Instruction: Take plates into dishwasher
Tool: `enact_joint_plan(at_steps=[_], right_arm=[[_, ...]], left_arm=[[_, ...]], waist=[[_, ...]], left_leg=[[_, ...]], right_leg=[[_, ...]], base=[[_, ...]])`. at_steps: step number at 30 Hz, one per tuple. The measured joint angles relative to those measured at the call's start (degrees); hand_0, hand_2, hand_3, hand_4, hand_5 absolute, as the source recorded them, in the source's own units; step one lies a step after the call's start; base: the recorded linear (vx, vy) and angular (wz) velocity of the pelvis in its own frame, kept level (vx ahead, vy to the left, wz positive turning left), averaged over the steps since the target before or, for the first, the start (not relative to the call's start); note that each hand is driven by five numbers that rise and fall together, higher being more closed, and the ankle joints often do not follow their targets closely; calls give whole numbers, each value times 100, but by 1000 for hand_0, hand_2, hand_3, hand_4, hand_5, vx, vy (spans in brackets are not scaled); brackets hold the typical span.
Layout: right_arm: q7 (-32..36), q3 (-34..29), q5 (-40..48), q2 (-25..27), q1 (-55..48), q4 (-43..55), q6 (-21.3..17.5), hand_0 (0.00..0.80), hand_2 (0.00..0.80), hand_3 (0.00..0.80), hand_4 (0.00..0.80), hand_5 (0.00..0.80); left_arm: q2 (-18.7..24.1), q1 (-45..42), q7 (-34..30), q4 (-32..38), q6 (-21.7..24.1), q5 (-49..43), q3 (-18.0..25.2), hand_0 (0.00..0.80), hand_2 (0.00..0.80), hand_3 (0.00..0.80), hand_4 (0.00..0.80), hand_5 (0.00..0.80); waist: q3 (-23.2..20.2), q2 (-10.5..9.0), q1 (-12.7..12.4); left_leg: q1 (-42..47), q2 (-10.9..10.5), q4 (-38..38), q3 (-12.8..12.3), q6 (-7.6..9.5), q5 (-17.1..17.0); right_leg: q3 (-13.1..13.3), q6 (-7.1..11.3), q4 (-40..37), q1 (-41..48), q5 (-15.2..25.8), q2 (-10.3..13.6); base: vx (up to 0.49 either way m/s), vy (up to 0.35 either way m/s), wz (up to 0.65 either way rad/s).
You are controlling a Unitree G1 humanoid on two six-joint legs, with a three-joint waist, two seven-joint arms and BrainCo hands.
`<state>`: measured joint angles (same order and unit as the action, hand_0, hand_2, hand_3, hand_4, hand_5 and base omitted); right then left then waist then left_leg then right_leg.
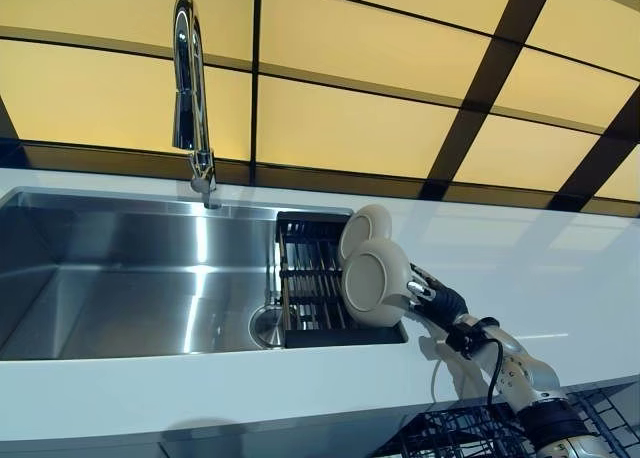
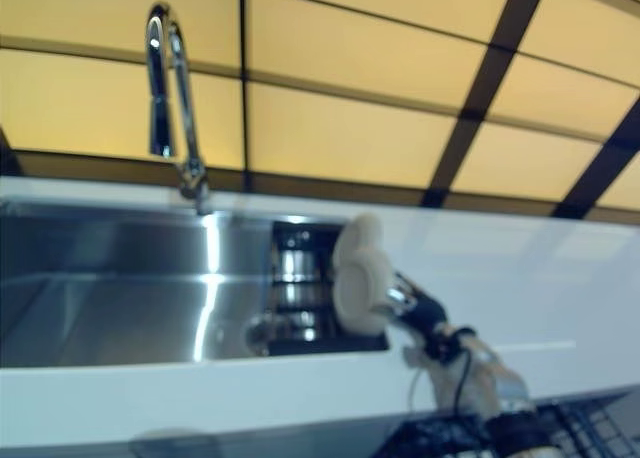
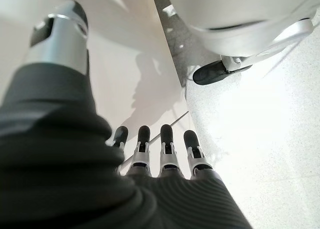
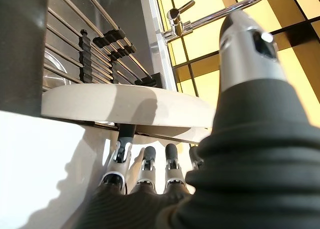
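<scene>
Two pale round plates stand on edge in a black dish rack [image 1: 310, 283] at the right end of the sink. The near plate [image 1: 376, 283] is in front of the far plate [image 1: 362, 228]. My right hand [image 1: 432, 298] reaches over the counter to the near plate's right rim. In the right wrist view its straight fingers [image 4: 145, 161] lie under the plate [image 4: 120, 105], only one tip hidden, and the thumb [image 4: 247, 49] stands straight on the other side of the rim. My left hand [image 3: 160, 156] hangs low beside a white cabinet face, fingers straight and empty.
A tall chrome tap [image 1: 190, 98] stands behind the steel sink [image 1: 120, 278]. A white counter [image 1: 560, 268] runs to the right. A dark wire dishwasher rack [image 1: 450, 438] shows below the counter's front edge. A wheeled base [image 3: 220, 71] stands on the floor near my left hand.
</scene>
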<state>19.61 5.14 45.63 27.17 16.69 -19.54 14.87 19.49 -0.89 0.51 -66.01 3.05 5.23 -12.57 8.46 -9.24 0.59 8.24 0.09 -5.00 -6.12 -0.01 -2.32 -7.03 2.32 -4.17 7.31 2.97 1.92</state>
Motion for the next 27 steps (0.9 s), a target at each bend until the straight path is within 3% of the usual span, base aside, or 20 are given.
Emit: enact_joint_plan(at_steps=[27], right_arm=[[185, -101, -226, -163, -35, -93, -113, 0, 0, 0, 0, 0]], left_arm=[[-50, -10, 62, 0, -3, 0, 1, 0, 0, 0, 0, 0]], waist=[[-2, -3, 0]], left_leg=[[12, -6, 3, 2, 1, 1]], right_leg=[[-4, 8, 0, 46, -5, 5]], base=[[0, 0, 0]])
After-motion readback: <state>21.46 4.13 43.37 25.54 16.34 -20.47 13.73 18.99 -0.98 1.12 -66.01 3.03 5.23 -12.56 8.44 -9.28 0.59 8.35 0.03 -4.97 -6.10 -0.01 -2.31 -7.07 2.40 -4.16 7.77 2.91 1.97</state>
